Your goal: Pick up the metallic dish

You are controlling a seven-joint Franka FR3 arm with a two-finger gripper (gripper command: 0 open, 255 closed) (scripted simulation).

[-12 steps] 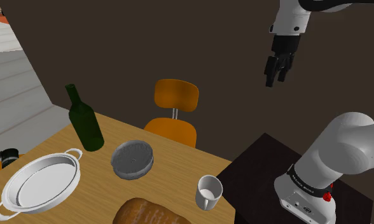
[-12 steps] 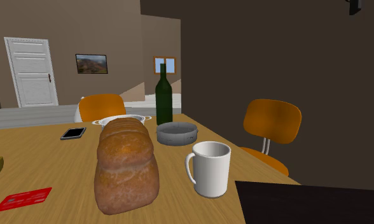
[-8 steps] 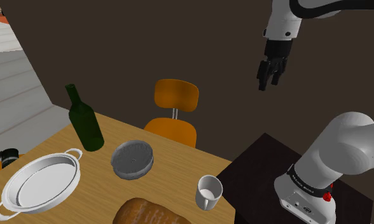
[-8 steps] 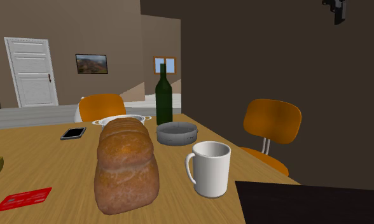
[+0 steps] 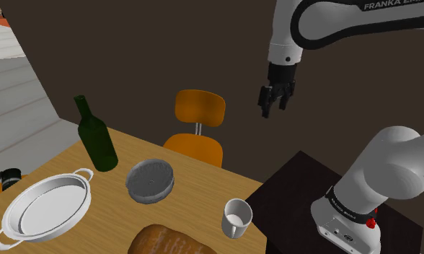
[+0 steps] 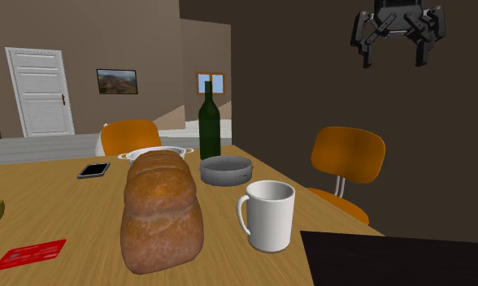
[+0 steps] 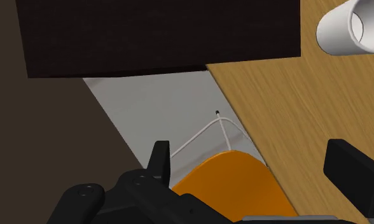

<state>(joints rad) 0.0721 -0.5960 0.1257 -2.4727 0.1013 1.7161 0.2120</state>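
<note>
A shiny silver dish (image 5: 43, 208) with two handles lies on the wooden table (image 5: 196, 187) near the shoulder view's lower left. In the second exterior view the silver dish (image 6: 154, 151) peeks out behind the bread. A dull grey round dish (image 5: 150, 180) (image 6: 226, 171) sits mid-table beside it. My gripper (image 5: 273, 102) (image 6: 393, 58) hangs open and empty high in the air, beyond the table's far edge and above the orange chair (image 5: 199, 123). In the wrist view the gripper (image 7: 256, 172) looks down on the chair seat (image 7: 230, 191).
A dark green bottle (image 5: 95, 136) stands behind the dishes. A white mug (image 5: 236, 218) (image 7: 351, 25) and a bread loaf (image 6: 160, 207) lie near the table's front. A phone (image 6: 93, 170) and a red card (image 6: 30, 253) rest on the wood. The dark stand top (image 7: 160, 32) adjoins the table.
The gripper has swung toward the shoulder view's left and dropped a little, turning at the wrist. It stays open. Nothing on the table has moved.
</note>
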